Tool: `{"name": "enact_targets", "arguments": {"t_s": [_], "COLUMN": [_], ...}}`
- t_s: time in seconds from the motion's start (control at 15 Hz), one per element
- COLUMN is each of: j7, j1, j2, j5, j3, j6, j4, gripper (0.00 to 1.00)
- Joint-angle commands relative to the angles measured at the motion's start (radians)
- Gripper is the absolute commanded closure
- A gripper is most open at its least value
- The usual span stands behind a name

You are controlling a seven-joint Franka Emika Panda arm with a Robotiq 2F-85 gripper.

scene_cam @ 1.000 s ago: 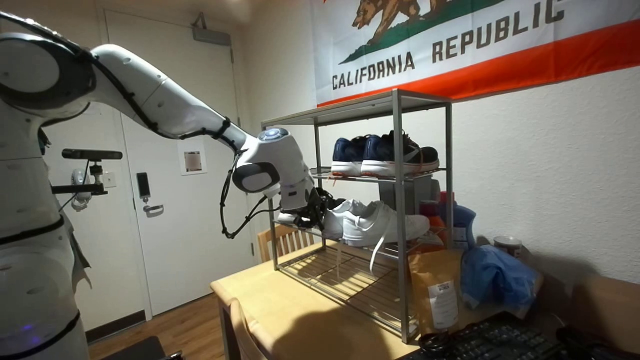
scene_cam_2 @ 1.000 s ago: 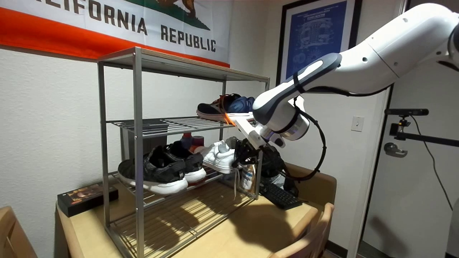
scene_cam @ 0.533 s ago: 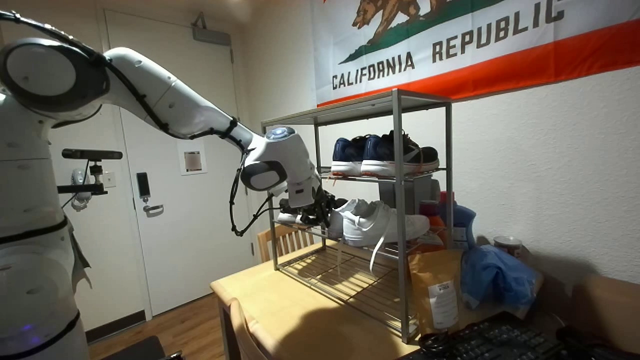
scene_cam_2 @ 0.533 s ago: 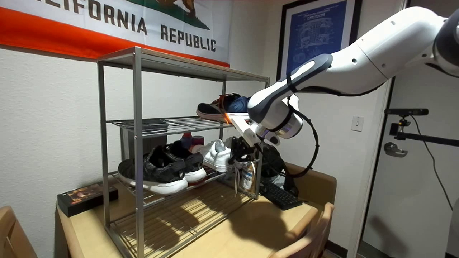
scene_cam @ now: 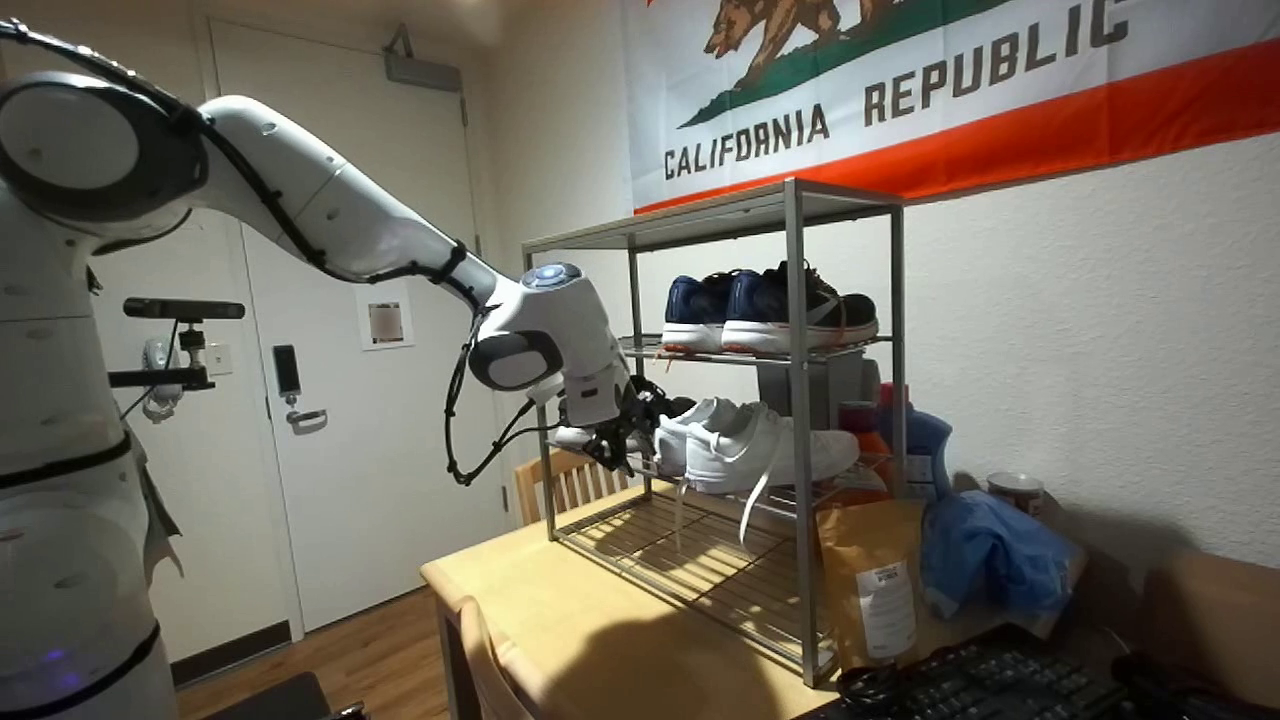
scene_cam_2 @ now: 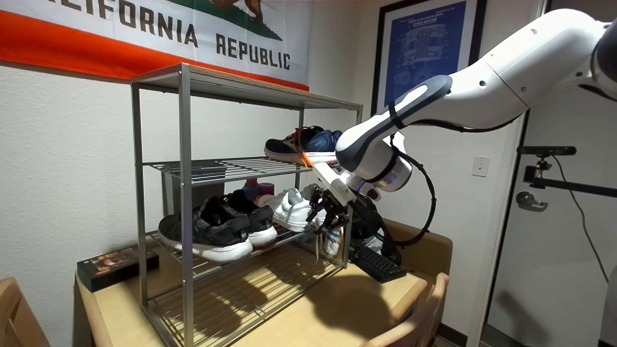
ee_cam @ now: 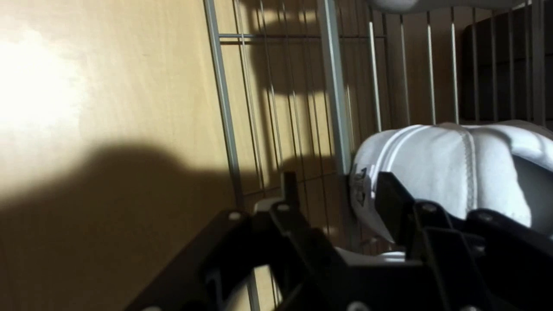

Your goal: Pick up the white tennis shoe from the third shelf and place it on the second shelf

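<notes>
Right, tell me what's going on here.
A robot arm has its open hand by the heel of a white shoe on the third shelf. The shoe isn't gripped yet; whether the hand touches it, I can't tell. It's meant to go up to the second shelf, where the blue shoes sit.

The tennis shoes (scene_cam: 742,462) are all white, laces included, save for dark print on a heel (ee_cam: 414,162) and a grey lining (ee_cam: 538,194) in the wrist view. The gripper (ee_cam: 341,190) is black; the robot arm (scene_cam_2: 499,84) is white with charcoal panels. Navy sneakers (scene_cam: 755,302) have white soles and touches of orange, and the black shoes (scene_cam_2: 217,232) have white soles too. Silver-grey wires stripe the rack (scene_cam_2: 187,270). The California flag (scene_cam: 945,112) sets brown lettering and green on white above a red band. The table (scene_cam: 505,580) is pale tan, the poster (scene_cam_2: 426,46) blue.
</notes>
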Motion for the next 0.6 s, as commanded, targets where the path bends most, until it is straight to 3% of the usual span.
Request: {"name": "enact_targets", "arguments": {"t_s": [0.0, 0.13, 0.2, 0.4, 0.47, 0.53], "j7": [-0.051, -0.074, -0.089, -0.149, -0.115, -0.119], "j1": [-0.005, -0.008, -0.009, -0.010, -0.012, -0.013], "j2": [-0.105, -0.146, -0.167, -0.243, -0.157, -0.171], "j5": [-0.012, -0.017, -0.015, -0.004, -0.006, -0.005], "j3": [0.012, 0.012, 0.012, 0.006, 0.014, 0.014], "j6": [0.008, 0.002, -0.002, -0.029, -0.005, -0.005], "j4": [-0.132, -0.188, -0.213, -0.287, -0.221, -0.235], "gripper": [0.17, 0.02, 0.00, 0.00, 0.00, 0.00]}}
